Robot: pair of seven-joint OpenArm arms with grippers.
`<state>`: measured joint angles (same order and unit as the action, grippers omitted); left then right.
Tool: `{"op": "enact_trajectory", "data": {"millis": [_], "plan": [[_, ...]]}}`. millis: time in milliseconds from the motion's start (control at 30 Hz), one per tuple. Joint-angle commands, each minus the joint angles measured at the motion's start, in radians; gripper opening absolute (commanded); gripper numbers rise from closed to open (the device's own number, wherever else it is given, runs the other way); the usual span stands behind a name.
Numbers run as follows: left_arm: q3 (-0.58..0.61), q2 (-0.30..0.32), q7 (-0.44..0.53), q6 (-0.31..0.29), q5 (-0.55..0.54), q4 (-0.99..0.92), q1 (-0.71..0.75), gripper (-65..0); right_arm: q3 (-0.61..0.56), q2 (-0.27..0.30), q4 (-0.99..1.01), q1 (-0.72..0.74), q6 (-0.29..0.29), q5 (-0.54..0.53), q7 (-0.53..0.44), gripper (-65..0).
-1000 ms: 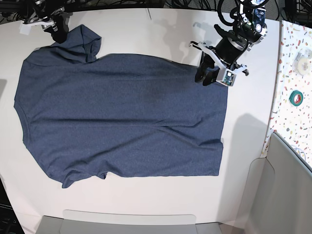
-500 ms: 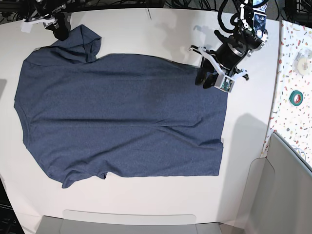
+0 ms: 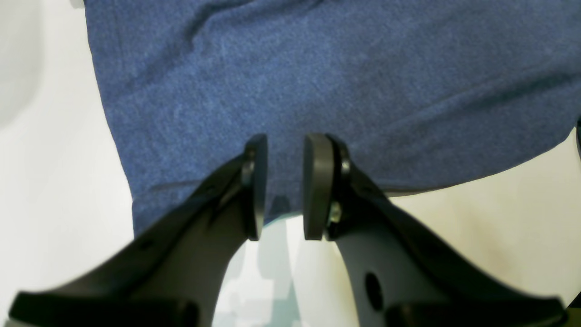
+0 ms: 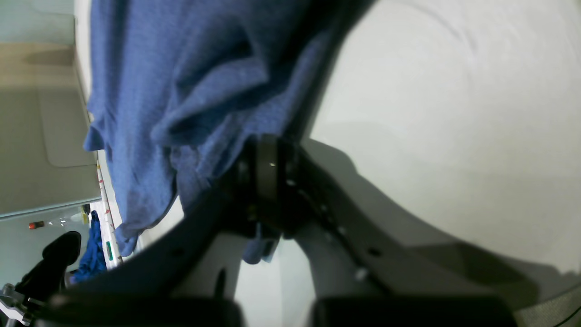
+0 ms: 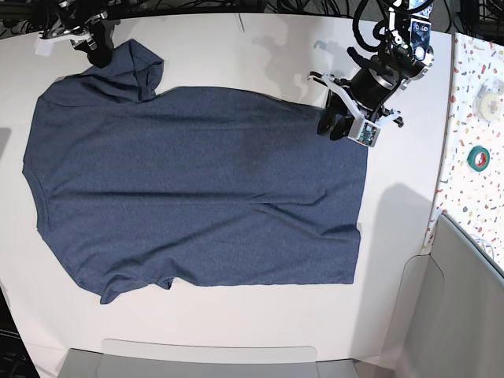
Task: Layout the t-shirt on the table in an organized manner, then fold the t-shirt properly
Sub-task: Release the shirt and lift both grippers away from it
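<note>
T-shirt (image 5: pixel 197 189) spread flat on counter (image 5: pixel 236 323), one sleeve folded over; soft, light, limp, take by hem corners. Right fingers (image 4: pixel 268 181) clamped on sleeve cloth; left fingers (image 3: pixel 256 186) parted, empty, above hem

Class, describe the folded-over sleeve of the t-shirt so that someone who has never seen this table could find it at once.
Start at the white table, where the navy t-shirt lies spread. Follow its far edge to the corner by the right gripper. There the sleeve is doubled back over the body, unlike the flat sleeve at the near edge.
</note>
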<state>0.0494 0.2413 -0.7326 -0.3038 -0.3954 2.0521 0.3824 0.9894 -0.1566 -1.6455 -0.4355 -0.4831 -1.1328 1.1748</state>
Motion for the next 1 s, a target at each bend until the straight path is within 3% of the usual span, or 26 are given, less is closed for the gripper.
{"op": "enact_trajectory", "data": {"millis": [0, 133, 367, 467, 633, 833, 967], "plan": [[-0.018, 0.005, 0.023, -0.001, -0.009, 0.018, 0.002, -50.9, 0.001, 0.0, -0.005, -0.013, 0.011, 0.038, 0.024, -65.0], [-0.084, 0.002, 0.023, -0.001, -0.009, 0.018, 0.002, -50.9, 0.001, 0.0, -0.009, -0.024, 0.011, 0.036, 0.026, -65.0], [-0.237, 0.002, 0.02, -0.001, -0.009, 0.015, 0.003, -50.9, 0.001, 0.078, -0.008, -0.066, 0.011, 0.032, 0.026, -65.0], [-0.273, 0.003, -0.045, -0.001, -0.009, 0.014, 0.002, -50.9, 0.001, 0.098, -0.008, -0.073, 0.011, 0.032, 0.026, -65.0], [-0.259, 0.039, -0.206, -0.002, -0.009, -0.006, -0.018, -48.3, 0.006, 0.117, -0.008, -0.072, 0.013, 0.036, 0.026, -65.0], [-0.178, 0.137, -0.253, -0.002, -0.009, -0.011, -0.05, -43.5, 0.004, 0.124, -0.008, -0.072, 0.016, 0.036, 0.026, -65.0], [-0.213, 0.143, -0.302, -0.002, -0.009, -0.008, -0.049, -43.5, 0.01, 0.153, -0.008, -0.073, 0.017, 0.038, 0.026, -65.0]]}}
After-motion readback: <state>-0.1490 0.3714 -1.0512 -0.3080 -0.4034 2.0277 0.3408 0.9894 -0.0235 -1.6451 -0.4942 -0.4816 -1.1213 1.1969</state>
